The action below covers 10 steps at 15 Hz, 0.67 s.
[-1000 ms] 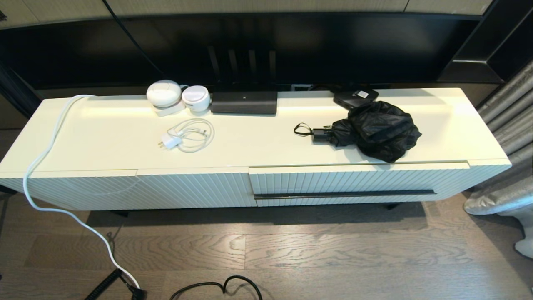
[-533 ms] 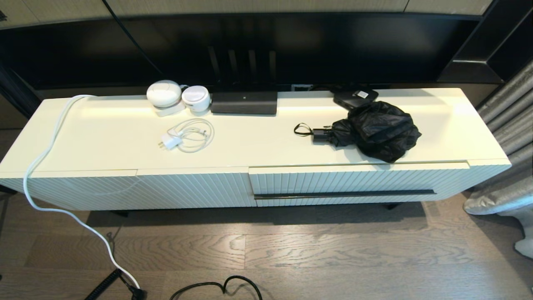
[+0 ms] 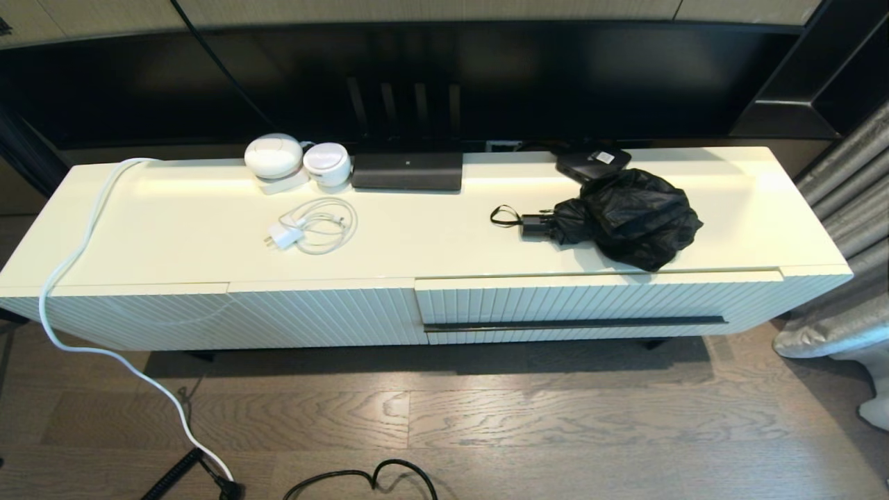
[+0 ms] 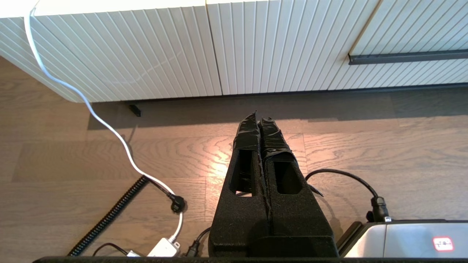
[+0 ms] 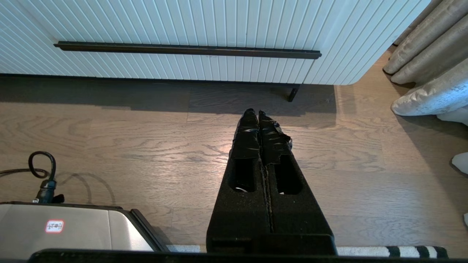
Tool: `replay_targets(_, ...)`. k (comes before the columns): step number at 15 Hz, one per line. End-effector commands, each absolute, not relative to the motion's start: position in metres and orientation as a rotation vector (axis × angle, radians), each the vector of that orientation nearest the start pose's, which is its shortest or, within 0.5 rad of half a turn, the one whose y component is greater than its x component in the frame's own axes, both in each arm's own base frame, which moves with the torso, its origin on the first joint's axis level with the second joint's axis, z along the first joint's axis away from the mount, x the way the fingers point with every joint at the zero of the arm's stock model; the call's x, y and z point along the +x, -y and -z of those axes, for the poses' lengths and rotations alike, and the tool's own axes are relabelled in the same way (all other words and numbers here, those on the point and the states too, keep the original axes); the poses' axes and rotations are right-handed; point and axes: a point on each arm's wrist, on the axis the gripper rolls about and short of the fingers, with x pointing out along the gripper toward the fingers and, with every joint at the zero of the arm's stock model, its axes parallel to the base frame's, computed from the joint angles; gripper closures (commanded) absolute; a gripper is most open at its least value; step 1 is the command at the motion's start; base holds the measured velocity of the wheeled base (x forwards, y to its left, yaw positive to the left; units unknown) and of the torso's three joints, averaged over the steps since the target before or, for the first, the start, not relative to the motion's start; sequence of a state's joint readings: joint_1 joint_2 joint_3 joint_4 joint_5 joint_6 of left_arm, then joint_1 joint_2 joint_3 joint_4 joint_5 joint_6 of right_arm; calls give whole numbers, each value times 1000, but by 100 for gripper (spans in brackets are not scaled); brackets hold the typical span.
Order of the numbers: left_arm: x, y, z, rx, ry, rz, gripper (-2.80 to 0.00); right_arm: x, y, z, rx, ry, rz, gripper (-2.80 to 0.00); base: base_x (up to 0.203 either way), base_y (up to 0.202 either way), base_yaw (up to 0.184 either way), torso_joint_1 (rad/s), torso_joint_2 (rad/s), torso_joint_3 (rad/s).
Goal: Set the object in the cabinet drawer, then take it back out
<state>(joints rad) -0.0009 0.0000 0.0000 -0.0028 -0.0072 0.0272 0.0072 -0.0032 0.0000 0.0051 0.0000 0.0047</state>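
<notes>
Black, glossy and loosely bunched, the umbrella point(image 3: 628, 217) lies on the cabinet worktop point(image 3: 430, 236) above the closed drawer point(image 3: 597, 305), wrist loop pointing left. Nothing has shifted since earlier. Left claw point(image 4: 259, 120) and right claw point(image 5: 255, 116) hang over the floor, fingers pressed together.

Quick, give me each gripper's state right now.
Left gripper: closed, holding nothing, high over the floor.
Right gripper: closed, holding nothing, high over the floor.
</notes>
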Motion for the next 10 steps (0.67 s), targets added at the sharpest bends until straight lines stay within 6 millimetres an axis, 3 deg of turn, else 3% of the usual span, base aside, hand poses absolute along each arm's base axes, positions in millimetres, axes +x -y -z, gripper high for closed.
replay_targets(1, -23, 0, -75, 27, 0, 8, 0, -23, 0, -75, 6, 0, -8, 0, 0, 0, 0, 0, 0, 0)
replay_targets(10, -23, 0, -75, 28, 0, 9, 0, -23, 0, -75, 5, -2, -8, 0, 0, 0, 0, 0, 0, 0)
